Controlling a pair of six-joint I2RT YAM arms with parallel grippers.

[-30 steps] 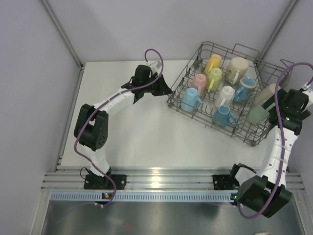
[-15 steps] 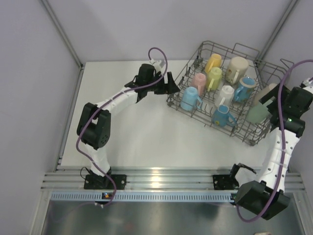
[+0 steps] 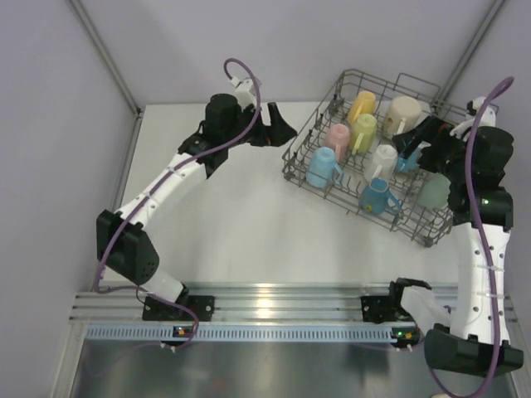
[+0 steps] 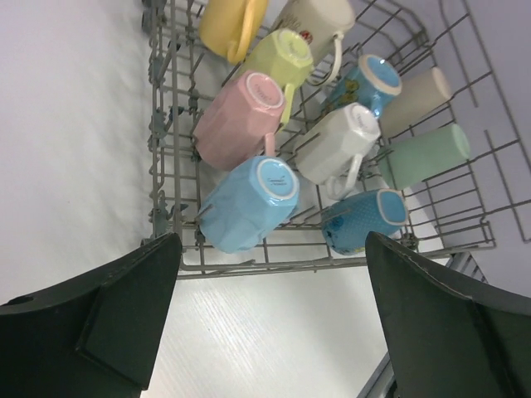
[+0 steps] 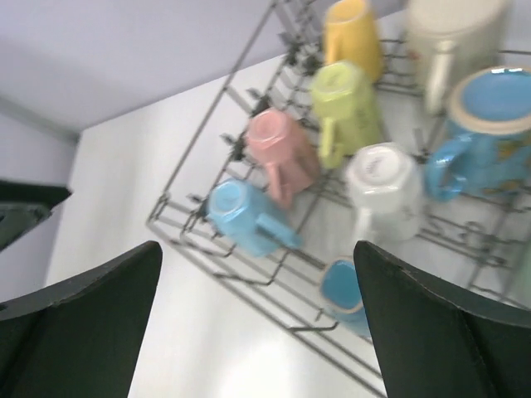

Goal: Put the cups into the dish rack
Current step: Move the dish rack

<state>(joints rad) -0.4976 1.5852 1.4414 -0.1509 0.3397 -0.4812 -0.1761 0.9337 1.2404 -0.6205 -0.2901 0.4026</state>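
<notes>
Ceramic cups (image 3: pixel 337 137) in the dish rack (image 3: pixel 332 197) are judged rigid, slick and breakable; grip across the rim or wall. Both stand wide and empty: left gripper (image 3: pixel 280 133) just beside the dish rack, right gripper (image 3: pixel 412 145) above it.

both my grippers wide apart, nothing held
my left arm (image 3: pixel 166 186) stretches far forward and rightward, elbow clearly bent, left gripper (image 3: pixel 280 131) with its jaws spread and pointing right. my right arm (image 3: pixel 481 249) stands tall, wrist bent leftward, right gripper (image 3: pixel 412 143) equally spread, facing the left one.
</notes>
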